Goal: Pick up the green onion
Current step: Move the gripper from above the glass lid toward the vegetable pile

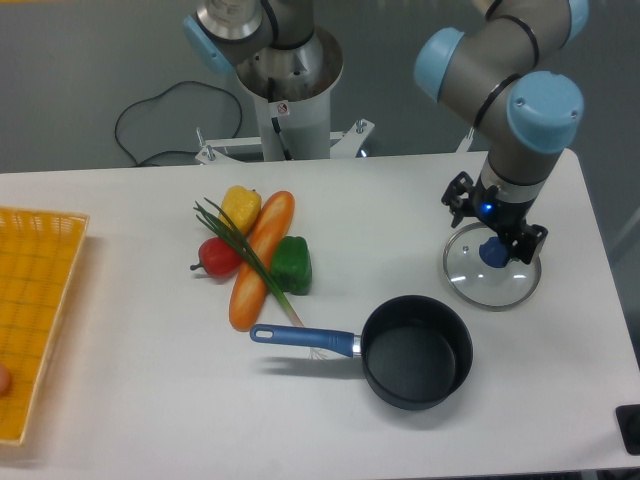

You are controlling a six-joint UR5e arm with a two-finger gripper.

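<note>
A white table (pixel 400 210) seen from above and in front, with one robot arm reaching in from the back right and another standing at the back. The gripper (pixel 495 222) hangs over the glass lid (pixel 492 268), which lies flat at about 3 o'clock on the table, well above the lid's blue knob. Its two black fingers (pixel 456 192) stand apart, and nothing is between them.

The green onion (pixel 250 258) lies well apart from the fingers, toward 9 o'clock from the gripper, in a cluster of food left of centre. It is a thin stalk resting diagonally across the orange loaf of bread (pixel 261 259): its dark splayed leaves point to 10 o'clock, and its pale tip points to 5 o'clock, ending close to the blue handle of the black saucepan (pixel 416 351). Around it sit a yellow pepper (pixel 240 207), a red pepper (pixel 217 257) and a green pepper (pixel 292 264), all touching or just beside the loaf. A yellow basket (pixel 38 300) sits at the table's left edge.
</note>
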